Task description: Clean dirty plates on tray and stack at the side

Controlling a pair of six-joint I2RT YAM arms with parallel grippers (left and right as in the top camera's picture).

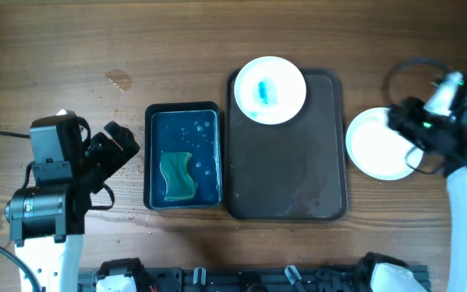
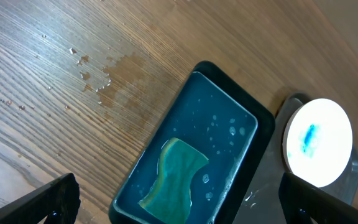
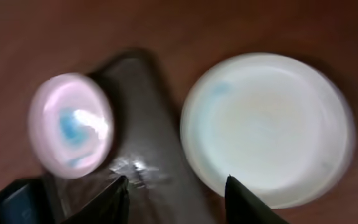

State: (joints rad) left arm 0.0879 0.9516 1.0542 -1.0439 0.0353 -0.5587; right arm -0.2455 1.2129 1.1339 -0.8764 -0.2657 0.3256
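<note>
A white plate with a blue smear [image 1: 269,90] sits at the far left corner of the dark tray [image 1: 298,178]; it also shows in the left wrist view [image 2: 317,142] and the right wrist view [image 3: 71,126]. A clean white plate [image 1: 375,144] lies on the table right of the tray, also in the right wrist view [image 3: 267,127]. A green sponge [image 1: 177,174] lies in the blue water basin [image 1: 159,130]. My left gripper [image 1: 118,144] is open and empty, left of the basin. My right gripper [image 1: 404,134] is open and empty above the clean plate's right edge.
Water drops and a wet patch [image 1: 120,79] mark the wood far left of the basin. Cables [image 1: 408,69] loop behind the right arm. The tray's near half is bare but wet.
</note>
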